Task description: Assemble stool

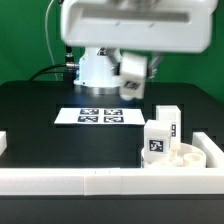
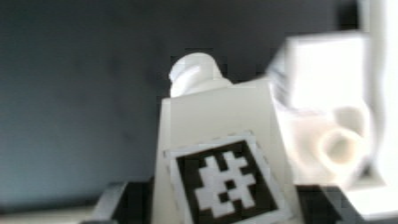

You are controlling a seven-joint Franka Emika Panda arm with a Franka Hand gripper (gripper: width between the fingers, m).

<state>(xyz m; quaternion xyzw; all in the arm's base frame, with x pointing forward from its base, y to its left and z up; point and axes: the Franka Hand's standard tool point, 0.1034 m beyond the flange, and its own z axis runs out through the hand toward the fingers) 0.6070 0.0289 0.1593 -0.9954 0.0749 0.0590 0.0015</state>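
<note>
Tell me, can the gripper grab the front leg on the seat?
Probably not yet: the gripper seems to hold another tagged leg, so it isn't free for the front leg on the round seat.

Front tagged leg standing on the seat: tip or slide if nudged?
Likely tips rather than slides: the leg stands upright, taller than wide. Looks like rigid plastic, so probably no flex. The seat under it may hold it up.

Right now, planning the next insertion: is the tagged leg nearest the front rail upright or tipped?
Upright: the leg stands on end on the seat disc, its tag face vertical. Socketed or not: cannot tell.
</note>
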